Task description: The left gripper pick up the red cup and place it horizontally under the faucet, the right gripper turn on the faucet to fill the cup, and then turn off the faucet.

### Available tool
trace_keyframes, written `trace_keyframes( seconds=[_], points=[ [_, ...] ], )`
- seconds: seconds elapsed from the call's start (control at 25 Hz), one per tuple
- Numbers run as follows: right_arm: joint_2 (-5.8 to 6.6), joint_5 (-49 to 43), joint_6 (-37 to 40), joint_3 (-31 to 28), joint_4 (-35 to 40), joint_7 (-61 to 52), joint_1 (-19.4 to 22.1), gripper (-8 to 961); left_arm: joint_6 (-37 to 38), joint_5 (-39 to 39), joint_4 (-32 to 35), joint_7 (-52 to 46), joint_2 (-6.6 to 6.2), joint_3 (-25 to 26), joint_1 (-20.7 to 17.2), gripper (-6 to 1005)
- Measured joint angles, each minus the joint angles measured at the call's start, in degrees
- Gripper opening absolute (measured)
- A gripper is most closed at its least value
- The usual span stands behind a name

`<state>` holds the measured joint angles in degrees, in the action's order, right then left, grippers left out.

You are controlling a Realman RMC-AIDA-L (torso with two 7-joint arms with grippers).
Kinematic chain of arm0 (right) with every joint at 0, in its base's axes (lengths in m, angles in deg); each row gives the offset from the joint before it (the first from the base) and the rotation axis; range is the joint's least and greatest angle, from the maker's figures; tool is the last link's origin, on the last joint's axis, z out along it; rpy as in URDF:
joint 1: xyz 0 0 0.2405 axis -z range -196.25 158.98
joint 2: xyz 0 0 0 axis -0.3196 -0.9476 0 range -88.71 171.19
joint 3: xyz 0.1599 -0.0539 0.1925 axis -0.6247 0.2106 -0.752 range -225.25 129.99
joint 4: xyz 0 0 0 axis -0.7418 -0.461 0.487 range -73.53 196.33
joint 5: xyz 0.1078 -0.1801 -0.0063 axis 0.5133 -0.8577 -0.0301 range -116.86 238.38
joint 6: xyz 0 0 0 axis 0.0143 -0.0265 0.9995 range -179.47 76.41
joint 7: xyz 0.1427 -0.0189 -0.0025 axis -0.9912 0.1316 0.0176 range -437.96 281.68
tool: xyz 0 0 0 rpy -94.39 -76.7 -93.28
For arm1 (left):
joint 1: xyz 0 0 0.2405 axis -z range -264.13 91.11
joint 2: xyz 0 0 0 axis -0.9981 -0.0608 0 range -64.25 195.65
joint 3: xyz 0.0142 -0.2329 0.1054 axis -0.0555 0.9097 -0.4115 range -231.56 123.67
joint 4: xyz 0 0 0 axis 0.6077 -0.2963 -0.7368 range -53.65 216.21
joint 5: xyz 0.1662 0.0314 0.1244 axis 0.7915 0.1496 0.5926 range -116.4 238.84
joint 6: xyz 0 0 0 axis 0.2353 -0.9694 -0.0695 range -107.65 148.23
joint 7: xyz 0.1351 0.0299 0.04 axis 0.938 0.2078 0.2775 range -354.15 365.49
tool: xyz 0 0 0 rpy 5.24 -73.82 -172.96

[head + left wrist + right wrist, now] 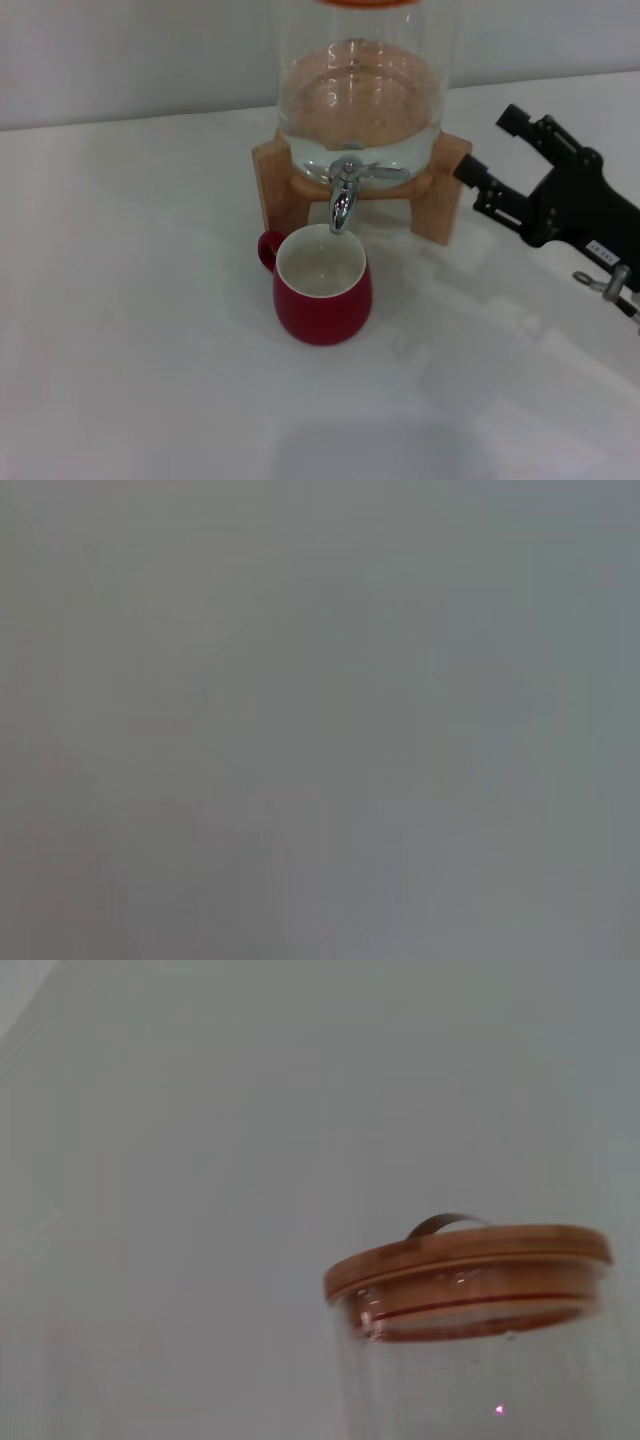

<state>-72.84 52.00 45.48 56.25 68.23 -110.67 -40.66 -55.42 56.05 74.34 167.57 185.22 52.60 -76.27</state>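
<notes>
The red cup [322, 285] stands upright under the faucet [343, 197], ready to catch water. The right claw [492, 155] moves, open, beside the stand; the left claw is not visible.

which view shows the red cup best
The head view: the red cup stands upright under the faucet, whole, with rim, white inside and handle in sight. The left wrist view shows only blank grey; the right wrist view shows just the jar's wooden lid, no cup.

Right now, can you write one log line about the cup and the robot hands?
small glossy red mug: upright under chrome faucet | right gripper: open, beside wooden stand | left gripper: unseen
</notes>
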Motion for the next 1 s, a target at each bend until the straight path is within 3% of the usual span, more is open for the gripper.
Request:
trace_keyframes(
  seconds=[0.4,1.0],
  points=[
    [-1.16,-3.3,-1.4,1.5,0.1,-0.3,-0.5,854,-0.1,0.1,0.0,0.0,0.00,-0.1,0.2,836],
    [-1.54,-4.0,-8.4,4.6,3.7,-0.3,-2.4,855,0.5,1.9,0.0,0.0,-0.09,-0.2,1.0,836]
  ],
)
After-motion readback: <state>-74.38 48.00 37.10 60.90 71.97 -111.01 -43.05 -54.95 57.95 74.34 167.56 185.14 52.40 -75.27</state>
